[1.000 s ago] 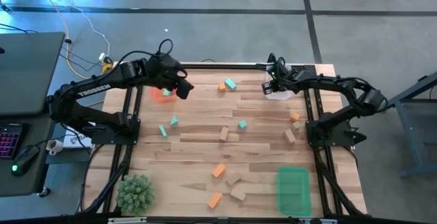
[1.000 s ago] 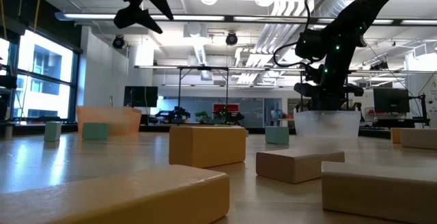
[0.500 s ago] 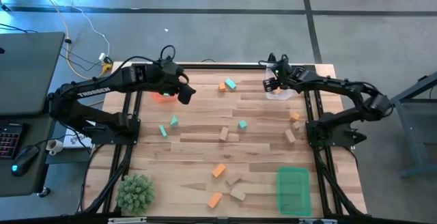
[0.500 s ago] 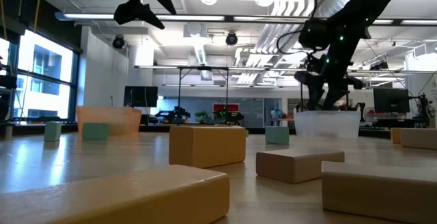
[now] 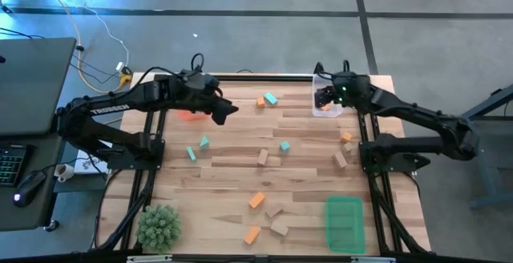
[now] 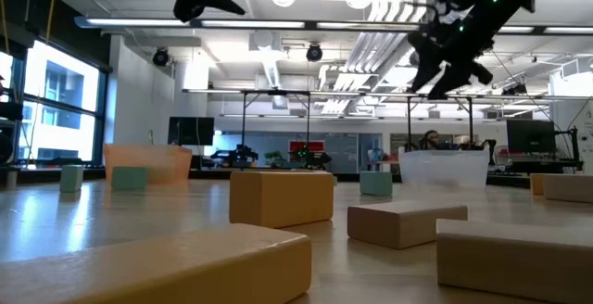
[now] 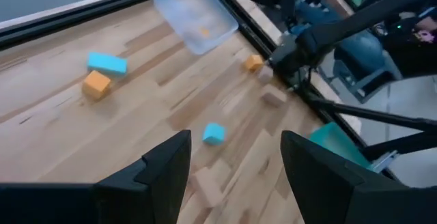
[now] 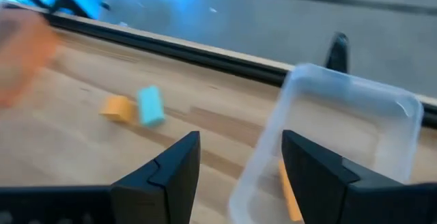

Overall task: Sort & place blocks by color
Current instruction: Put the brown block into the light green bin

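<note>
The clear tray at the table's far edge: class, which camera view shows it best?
The right wrist view: the clear tray takes up the right of the frame, rim visible. The high view shows it small beside the right gripper; the left wrist view shows it cut off at the top; the low view, side-on.

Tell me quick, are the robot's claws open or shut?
Left gripper: open, empty, above the table.
Right gripper: open, empty, over the clear tray.

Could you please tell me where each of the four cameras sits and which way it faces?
High view: overhead, facing straight down; both arms show.
Low view: table height, facing level across tan blocks; both arms overhead.
Left wrist view: past the open left gripper toward the clear tray.
Right wrist view: past the open right gripper at that tray, as does the high view.
</note>
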Tool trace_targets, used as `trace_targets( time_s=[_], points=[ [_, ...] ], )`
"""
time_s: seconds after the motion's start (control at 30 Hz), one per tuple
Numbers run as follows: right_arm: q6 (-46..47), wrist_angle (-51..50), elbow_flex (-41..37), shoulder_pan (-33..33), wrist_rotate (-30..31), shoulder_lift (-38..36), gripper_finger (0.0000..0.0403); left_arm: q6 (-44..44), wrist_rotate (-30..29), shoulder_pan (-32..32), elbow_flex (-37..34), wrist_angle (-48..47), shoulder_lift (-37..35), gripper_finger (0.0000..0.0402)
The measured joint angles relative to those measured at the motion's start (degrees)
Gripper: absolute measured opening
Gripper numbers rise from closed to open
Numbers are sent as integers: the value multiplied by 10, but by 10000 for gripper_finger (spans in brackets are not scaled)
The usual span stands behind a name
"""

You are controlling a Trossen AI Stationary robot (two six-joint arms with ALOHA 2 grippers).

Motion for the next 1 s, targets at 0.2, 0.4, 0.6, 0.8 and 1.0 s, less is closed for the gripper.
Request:
trace_targets(
  time_s=[0.2, 0.4, 0.6, 0.8, 1.0],
  points=[
    [0, 0, 0, 46, 25, -44, 192, 0, -11, -4, 53, -8, 0, 215],
    [-11, 0, 0, 64, 30, -57, 193, -6, -76, -11, 101, -23, 0, 215],
    [-14, -17, 0, 67, 13, -57, 193, -42, -116, -12, 137, -44, 0, 215],
    [-16, -34, 0, 67, -1, -57, 193, -43, -129, -13, 183, -43, 8, 204],
    [-16, -35, 0, 67, -14, -57, 192, -29, -108, -28, 258, -41, 47, 182]
  ],
)
